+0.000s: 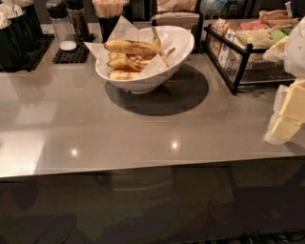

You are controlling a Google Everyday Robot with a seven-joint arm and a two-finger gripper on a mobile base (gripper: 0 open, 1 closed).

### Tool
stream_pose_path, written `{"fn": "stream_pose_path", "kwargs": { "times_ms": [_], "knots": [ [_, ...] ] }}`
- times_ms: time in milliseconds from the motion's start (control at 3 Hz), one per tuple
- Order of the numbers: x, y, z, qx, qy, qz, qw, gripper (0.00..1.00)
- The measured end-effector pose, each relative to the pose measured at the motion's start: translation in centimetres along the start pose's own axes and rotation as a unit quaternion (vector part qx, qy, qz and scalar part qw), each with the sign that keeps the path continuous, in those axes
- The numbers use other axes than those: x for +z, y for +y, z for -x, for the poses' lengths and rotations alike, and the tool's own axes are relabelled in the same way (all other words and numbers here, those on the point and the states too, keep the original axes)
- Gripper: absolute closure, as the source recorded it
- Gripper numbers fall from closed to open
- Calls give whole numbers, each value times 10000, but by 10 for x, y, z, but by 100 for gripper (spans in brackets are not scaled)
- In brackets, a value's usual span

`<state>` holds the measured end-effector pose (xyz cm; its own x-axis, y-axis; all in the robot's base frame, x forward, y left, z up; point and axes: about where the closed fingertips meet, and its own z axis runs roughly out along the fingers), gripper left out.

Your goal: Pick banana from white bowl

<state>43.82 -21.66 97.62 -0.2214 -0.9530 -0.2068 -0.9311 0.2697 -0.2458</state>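
White bowl, banana atop smaller bananas; gripper seemingly at right edge, state unclear

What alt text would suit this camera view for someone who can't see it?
A white bowl on a grey counter holds several spotted bananas, the largest banana lying on top. The gripper sits at the right edge, away from the bowl.

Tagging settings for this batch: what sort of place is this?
Likely an office snack bar or café counter: a white bowl of bananas, a wire snack basket and a cup of stirrers. The gripper hangs at the right edge, apart from the bowl.
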Motion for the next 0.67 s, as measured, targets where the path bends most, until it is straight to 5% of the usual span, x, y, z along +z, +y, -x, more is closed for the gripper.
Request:
{"fn": "stream_pose_path", "kwargs": {
  "times_ms": [333,667],
  "knots": [
    [0,0,0,-1,-1,0,10000,0],
    [14,-20,32,-510,-333,185,9980,0]
  ]
}}
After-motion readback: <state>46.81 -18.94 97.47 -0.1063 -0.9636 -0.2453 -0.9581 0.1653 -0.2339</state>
